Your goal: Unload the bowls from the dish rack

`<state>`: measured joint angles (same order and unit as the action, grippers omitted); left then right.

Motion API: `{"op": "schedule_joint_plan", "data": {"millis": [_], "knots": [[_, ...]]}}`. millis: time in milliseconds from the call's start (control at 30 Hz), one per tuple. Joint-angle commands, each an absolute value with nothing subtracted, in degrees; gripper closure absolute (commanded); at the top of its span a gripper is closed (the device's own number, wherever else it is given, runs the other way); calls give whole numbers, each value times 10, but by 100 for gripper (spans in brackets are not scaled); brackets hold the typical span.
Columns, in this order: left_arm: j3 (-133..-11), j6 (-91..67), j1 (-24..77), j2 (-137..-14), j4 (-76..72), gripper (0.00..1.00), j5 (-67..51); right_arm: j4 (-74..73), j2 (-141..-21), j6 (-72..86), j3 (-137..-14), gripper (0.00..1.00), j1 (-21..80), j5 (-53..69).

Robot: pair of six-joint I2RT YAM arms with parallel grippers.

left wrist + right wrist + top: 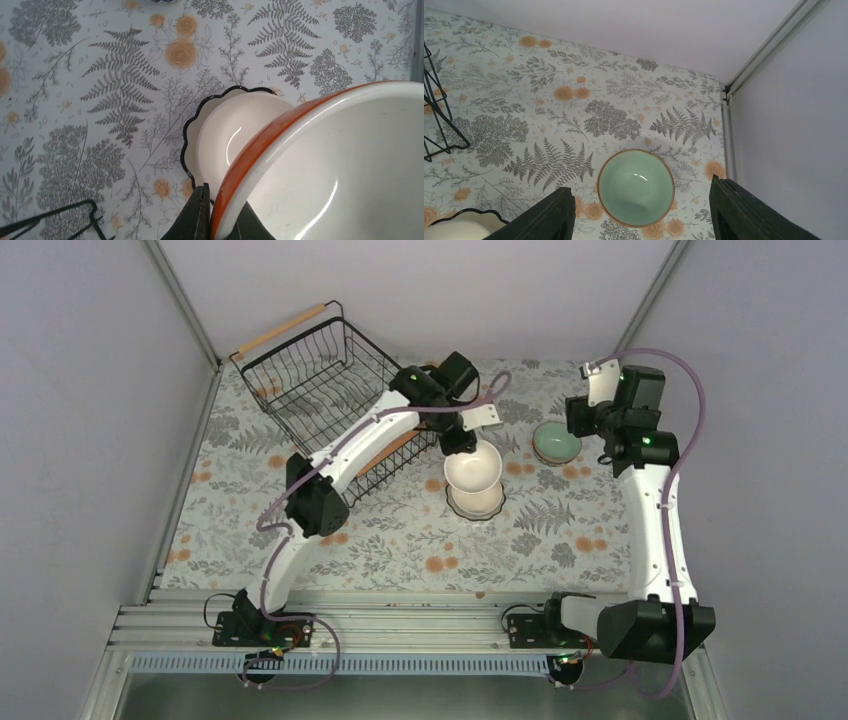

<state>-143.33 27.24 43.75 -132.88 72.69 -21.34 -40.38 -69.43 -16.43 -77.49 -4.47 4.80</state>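
Note:
My left gripper is shut on the rim of the orange bowl, white inside, and holds it just above the scallop-edged white bowl on the table. In the left wrist view the orange bowl fills the right side, the scalloped bowl lies under it, and the gripper pinches the rim. The pale green bowl sits on the table at the right. My right gripper is open above the green bowl. The black wire dish rack stands at the back left and looks empty.
The rack's wooden handle points to the back wall. A rack corner shows at the left of the right wrist view. The enclosure wall and its rail run close to the right of the green bowl.

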Motion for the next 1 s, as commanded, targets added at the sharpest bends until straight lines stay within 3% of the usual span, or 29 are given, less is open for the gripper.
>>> {"op": "schedule_joint_plan", "data": {"millis": [0,367,967], "knots": [[-1483,279,459,-1347,731,97,-164,-405,-682,-162,-767,35,-56,55],[-1484,278,488,-1414,713,98,-93,-406,-678,-165,-748,34,-57,93],[-1480,287,497,-1447,725,98,-136,-408,-669,-177,-737,35,-57,89]]}}
